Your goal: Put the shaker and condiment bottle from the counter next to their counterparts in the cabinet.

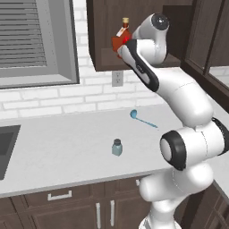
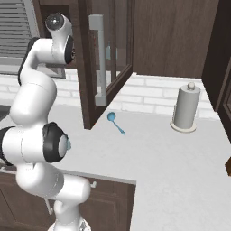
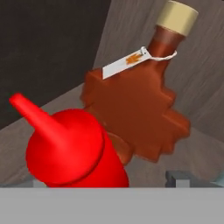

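The red condiment bottle [image 3: 74, 151] is tilted on the cabinet shelf [image 3: 26, 135], touching the orange-brown maple-leaf syrup bottle [image 3: 135, 113] behind it. My gripper [image 3: 105, 183] is open, with a grey fingertip [image 3: 177, 178] well off the bottle's side. In the left base view the hand reaches into the dark cabinet [image 1: 103, 36], where the syrup bottle [image 1: 124, 32] and a sliver of the red bottle [image 1: 121, 50] show past the arm. The small pale blue shaker [image 1: 117, 147] stands alone on the counter [image 1: 67, 143], far below the hand.
A blue spoon [image 1: 142, 118] lies on the counter near the wall. The open cabinet door [image 2: 97, 58] juts out beside the arm. A paper towel holder [image 2: 185, 108] stands at the right and a sink [image 1: 6, 147] lies at the far left.
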Tool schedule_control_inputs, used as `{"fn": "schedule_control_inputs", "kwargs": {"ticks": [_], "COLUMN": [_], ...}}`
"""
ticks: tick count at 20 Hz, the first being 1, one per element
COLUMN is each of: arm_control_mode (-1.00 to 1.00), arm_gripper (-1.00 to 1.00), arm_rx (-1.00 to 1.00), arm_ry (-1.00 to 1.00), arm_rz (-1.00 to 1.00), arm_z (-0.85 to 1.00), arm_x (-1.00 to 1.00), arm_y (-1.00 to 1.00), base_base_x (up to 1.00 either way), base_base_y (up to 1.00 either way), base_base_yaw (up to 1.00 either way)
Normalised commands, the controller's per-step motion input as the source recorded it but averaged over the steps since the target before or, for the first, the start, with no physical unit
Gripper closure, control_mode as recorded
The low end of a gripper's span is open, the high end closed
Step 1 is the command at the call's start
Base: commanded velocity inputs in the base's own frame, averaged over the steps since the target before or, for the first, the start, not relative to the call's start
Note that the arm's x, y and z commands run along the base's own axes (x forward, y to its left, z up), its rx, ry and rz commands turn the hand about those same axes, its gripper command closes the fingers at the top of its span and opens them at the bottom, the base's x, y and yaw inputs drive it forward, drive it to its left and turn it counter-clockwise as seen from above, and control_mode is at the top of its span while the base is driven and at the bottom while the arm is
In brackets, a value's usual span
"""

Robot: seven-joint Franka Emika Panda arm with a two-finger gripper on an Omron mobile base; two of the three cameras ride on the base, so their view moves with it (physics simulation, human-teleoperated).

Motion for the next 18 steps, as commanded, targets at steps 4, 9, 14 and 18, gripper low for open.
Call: {"fn": "schedule_control_inputs", "kwargs": {"ticks": [4,9,14,18], "arm_control_mode": [-1.0,-1.0,-1.0,-1.0], "arm_gripper": [-1.0,-1.0,-1.0,-1.0], "arm_rx": [0.0,0.0,0.01,0.0], "arm_ry": [0.0,0.0,0.0,0.0], "arm_rz": [0.0,0.0,0.0,0.0], "arm_z": [0.0,0.0,0.0,0.0], "arm_x": [0.28,0.18,0.13,0.08], "arm_y": [-0.11,-0.24,-0.28,-0.13], "base_base_x": [0.0,0.0,0.0,0.0], "base_base_y": [0.0,0.0,0.0,0.0], "base_base_yaw": [0.0,0.0,0.0,0.0]}}
